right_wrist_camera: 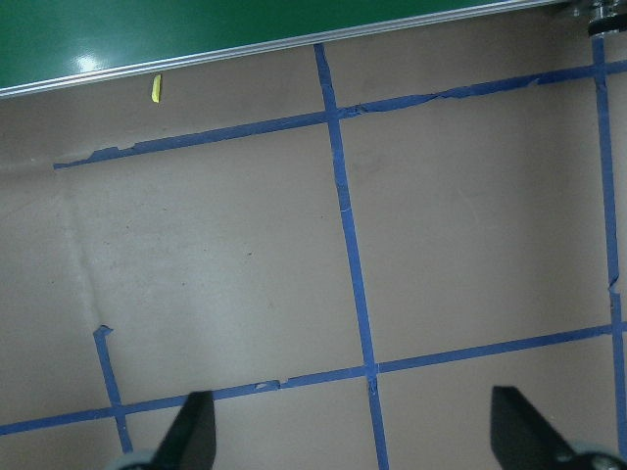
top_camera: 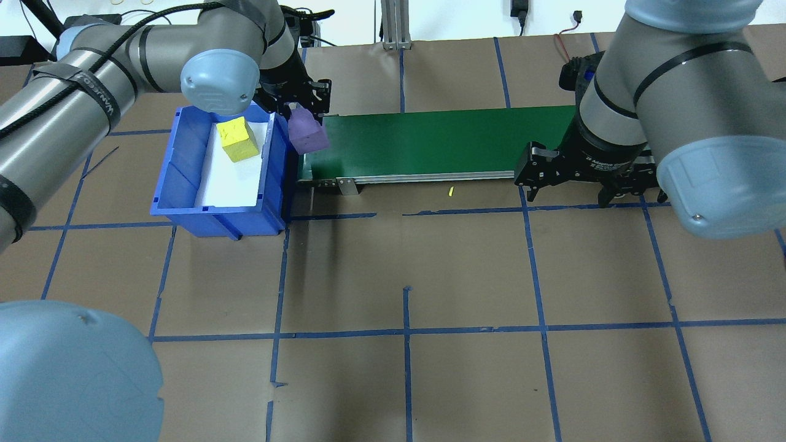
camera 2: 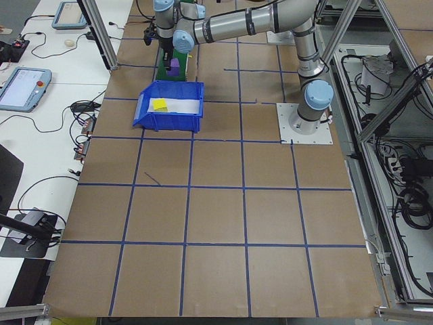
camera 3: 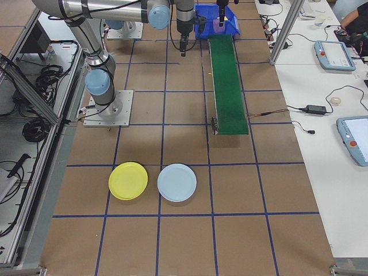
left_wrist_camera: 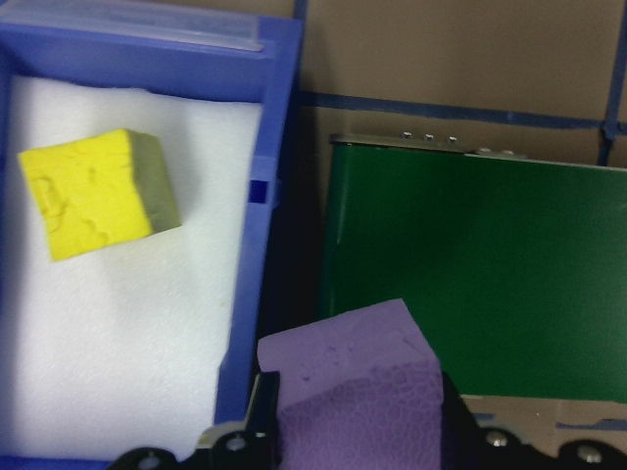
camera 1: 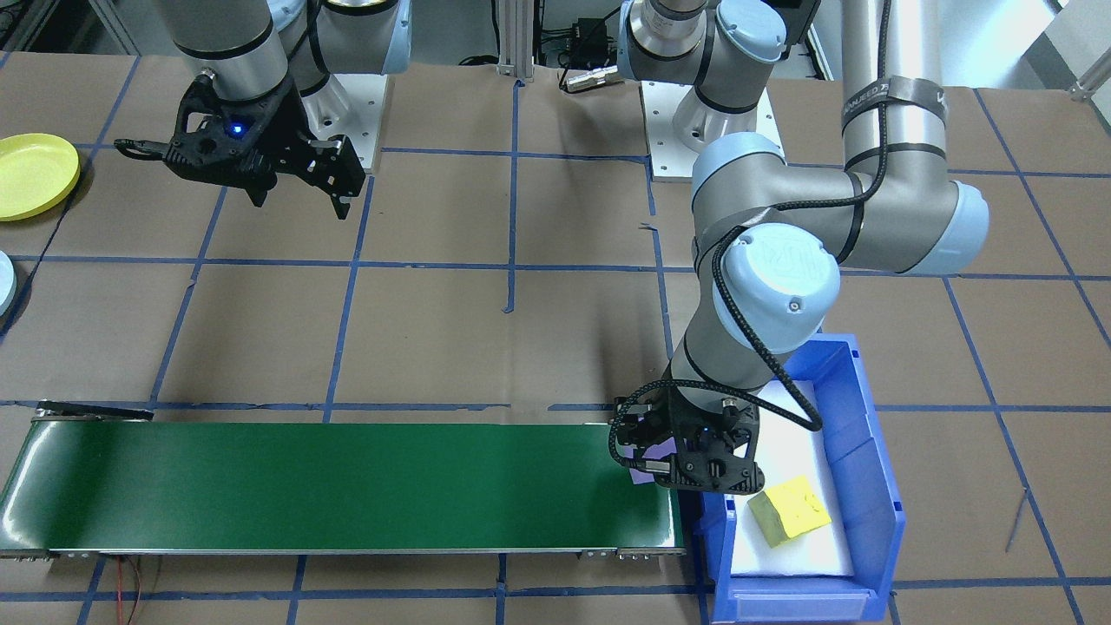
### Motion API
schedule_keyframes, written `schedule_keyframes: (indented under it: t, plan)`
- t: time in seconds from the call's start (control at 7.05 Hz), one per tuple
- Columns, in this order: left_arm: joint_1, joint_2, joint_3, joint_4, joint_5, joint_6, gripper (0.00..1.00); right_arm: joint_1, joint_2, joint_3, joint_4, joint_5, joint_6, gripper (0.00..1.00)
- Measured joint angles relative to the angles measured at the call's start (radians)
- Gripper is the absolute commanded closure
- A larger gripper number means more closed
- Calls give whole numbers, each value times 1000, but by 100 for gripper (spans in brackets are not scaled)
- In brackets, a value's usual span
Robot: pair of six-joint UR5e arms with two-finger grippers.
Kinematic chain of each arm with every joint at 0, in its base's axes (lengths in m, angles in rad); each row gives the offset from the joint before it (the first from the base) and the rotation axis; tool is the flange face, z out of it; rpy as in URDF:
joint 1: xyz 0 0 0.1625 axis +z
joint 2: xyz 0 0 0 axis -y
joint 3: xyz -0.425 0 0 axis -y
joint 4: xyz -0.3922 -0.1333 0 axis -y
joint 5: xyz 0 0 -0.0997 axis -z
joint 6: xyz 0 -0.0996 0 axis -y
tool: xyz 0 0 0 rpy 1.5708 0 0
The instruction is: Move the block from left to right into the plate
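One purple block half-hidden within left tool; right tool spread wide, empty.

The left hand holds a purple block above the green belt's end.

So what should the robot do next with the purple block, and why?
Probably lower it a little and let go onto the green belt. The left hand holds the purple block over the belt's end beside the blue bin. The right hand is open near the other end, and the yellow plate lies far beyond that.
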Motion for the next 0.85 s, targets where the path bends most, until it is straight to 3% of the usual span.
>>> schedule_keyframes:
  t: [0.28,0.57,0.85]
  plan:
    - [-5,-28,-26,42,-1,37,19,0,1,0,-1,-1,-1,0]
    - [-5,-52,-33,86,-1,40,1,-3,2,-1,-2,-1,-8,0]
    - [-17,-40,-28,94,0,43,0,-5,12,-6,-20,1,-10,0]
